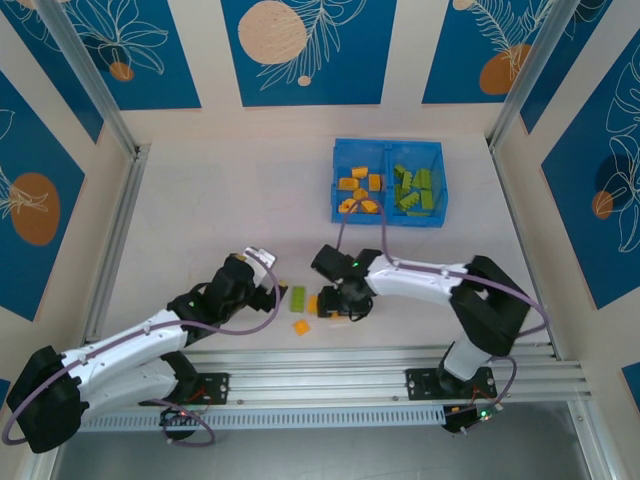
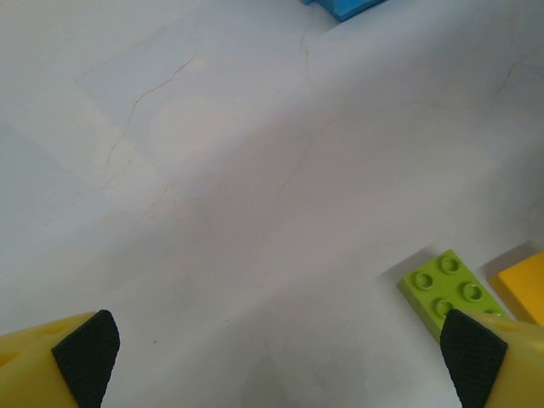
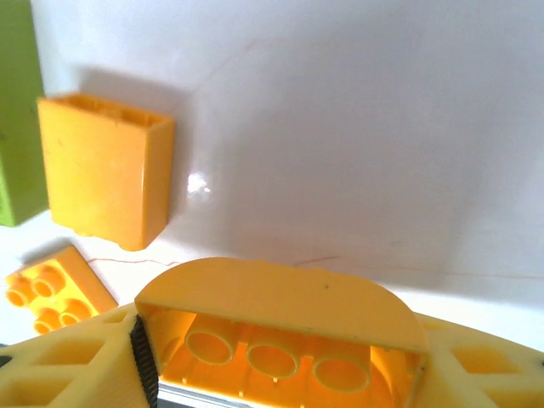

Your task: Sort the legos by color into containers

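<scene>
Orange lego (image 3: 280,336) low in the right wrist frame is pinched between the half-shut jaws of the right gripper (image 3: 280,370) — I'd lift straight up, then drop it in the left compartment (image 1: 344,160) of the tray (image 1: 390,143), upper middle overhead.

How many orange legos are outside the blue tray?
3: an arched brick in the right gripper, a chunky block and a flat plate beside it. Others may be hidden.

The top camera looked down over the whole table (image 1: 200,200) from above its near edge. Both wrist cameras sat low near that edge, sharing one green lego (image 2: 447,286).
</scene>
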Controlling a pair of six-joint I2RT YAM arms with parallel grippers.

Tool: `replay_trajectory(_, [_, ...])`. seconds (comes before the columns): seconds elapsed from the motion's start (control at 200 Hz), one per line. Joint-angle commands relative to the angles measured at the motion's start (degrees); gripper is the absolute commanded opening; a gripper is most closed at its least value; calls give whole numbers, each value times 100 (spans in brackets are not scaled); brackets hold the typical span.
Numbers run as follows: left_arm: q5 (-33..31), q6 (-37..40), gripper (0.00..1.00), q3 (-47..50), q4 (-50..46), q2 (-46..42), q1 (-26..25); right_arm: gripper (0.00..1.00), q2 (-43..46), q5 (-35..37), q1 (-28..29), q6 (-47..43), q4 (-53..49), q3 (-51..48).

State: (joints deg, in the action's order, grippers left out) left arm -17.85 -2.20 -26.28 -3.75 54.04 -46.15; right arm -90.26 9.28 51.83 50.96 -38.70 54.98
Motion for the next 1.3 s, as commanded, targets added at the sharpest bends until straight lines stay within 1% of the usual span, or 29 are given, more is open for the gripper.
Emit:
replay_trajectory(0.0, [651, 321, 100, 62, 393, -80, -8, 57, 740, 284, -433, 3, -93, -20])
replay_trajectory(0.065, [1057, 398, 100, 63, 616, -112, -8, 57, 1098, 310, -818, -242, -149, 98])
replay_trajectory(0.14, [1230, 274, 100, 62, 944, -179, -6, 56, 1371, 325, -1308, -574, -158, 325])
replay_trajectory(0.23, [1483, 229, 100, 27, 1231, -211, -7, 56, 1427, 380, -1863, -1077, 17, 715])
replay_trajectory(0.33, [1810, 290, 100, -144, 1251, -136, -15, 56, 1086, 263, -2467, -1582, 280, 1369])
replay_trajectory(0.48, [2035, 325, 100, -363, 960, -163, -8, 56, -93, 409, -2928, -2207, 448, 2664])
replay_trajectory(0.565, [2031, 308, 100, -370, 782, -314, -12, 56, -851, 547, -3065, -2470, 464, 3391])
replay_trajectory(0.63, [1915, 256, 100, -367, 578, -433, -7, 56, -1479, 687, -3153, -2579, 414, 3986])
replay_trajectory(0.67, [1678, 180, 100, -402, 348, -455, -8, 56, -1826, 674, -3218, -2576, 353, 4340])
replay_trajectory(0.73, [1151, -29, 100, -500, -122, -431, -6, 57, -2373, 647, -3305, -2549, 234, 4879])
replay_trajectory(0.78, [865, -177, 100, -551, -458, -392, -4, 58, -2764, 650, -3346, -2545, 98, 5323])
replay_trajectory(0.82, [730, -312, 100, -596, -670, -362, -3, 60, -3042, 656, -3372, -2555, -40, 5699])
replay_trajectory(0.855, [687, -423, 100, -651, -832, -319, -1, 64, -3283, 654, -3389, -2571, -164, 5994])
replay_trajectory(0.945, [836, -616, 100, -775, -1056, -193, -3, 73, -3720, 600, -3411, -2604, -537, 6707])
replay_trajectory(1.02, [1007, -757, 100, -815, -1034, -64, -1, 79, -3841, 572, -3410, -2608, -748, 7081])
replay_trajectory(1.105, [1122, -921, 100, -826, -916, 113, -4, 81, -3730, 505, -3410, -2606, -797, 7158])
replay_trajectory(1.215, [1102, -1221, 100, -946, -929, 417, 0, 82, -3320, 388, -3412, -2630, -834, 7023])
replay_trajectory(1.295, [982, -1555, 100, -1153, -1148, 752, 14, 82, -2830, 196, -3382, -2703, -812, 6691])
